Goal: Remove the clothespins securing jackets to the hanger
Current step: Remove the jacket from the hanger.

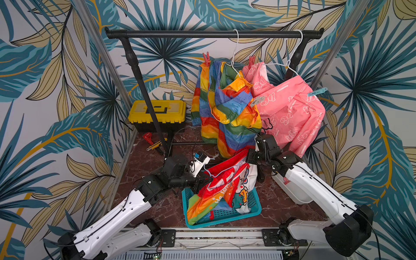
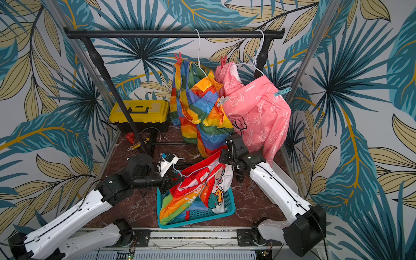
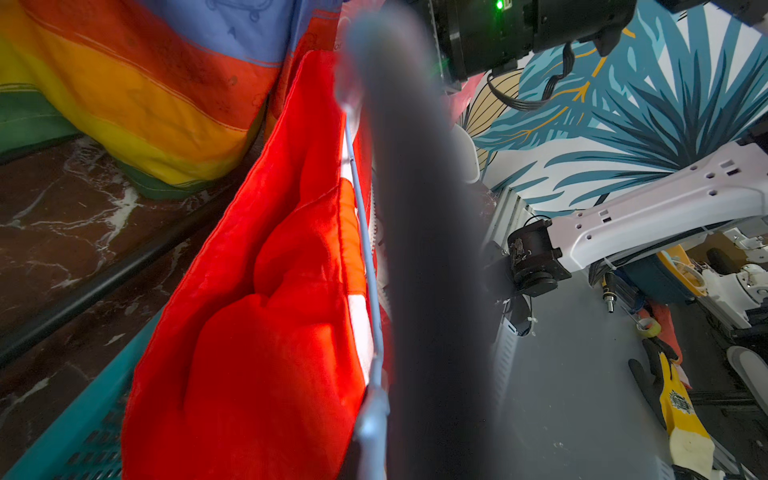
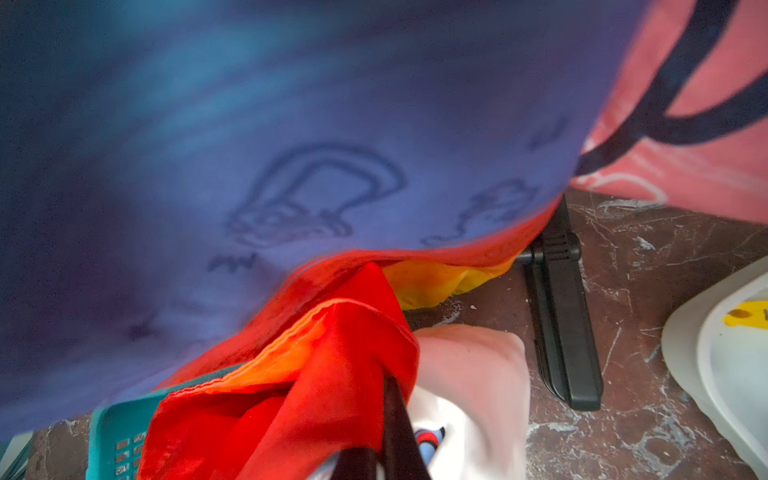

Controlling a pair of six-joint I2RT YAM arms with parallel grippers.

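Note:
The red jacket (image 1: 225,177) with white lining droops over the teal basket, stretched between both grippers. My left gripper (image 1: 209,179) is shut at its collar on the pale blue hanger wire (image 3: 365,232). My right gripper (image 1: 247,158) is shut on the jacket's far red edge (image 4: 332,374). On the rack hang the rainbow-striped jacket (image 1: 225,105) and the pink jacket (image 1: 290,112). Two red-pink clothespins (image 1: 206,57) (image 1: 252,61) grip their upper left shoulders. A pale grey clothespin (image 1: 257,100) sits between the two jackets. A light blue clothespin (image 1: 317,91) is on the pink jacket's right shoulder.
The teal basket (image 1: 256,210) stands at the front centre on the marble floor. A yellow toolbox (image 1: 157,111), a red wrench (image 1: 147,136) and a yellow knife (image 1: 154,145) lie back left. The black rack's bar (image 1: 180,34) spans the back, its foot (image 4: 561,324) beside a white bin (image 2: 286,177).

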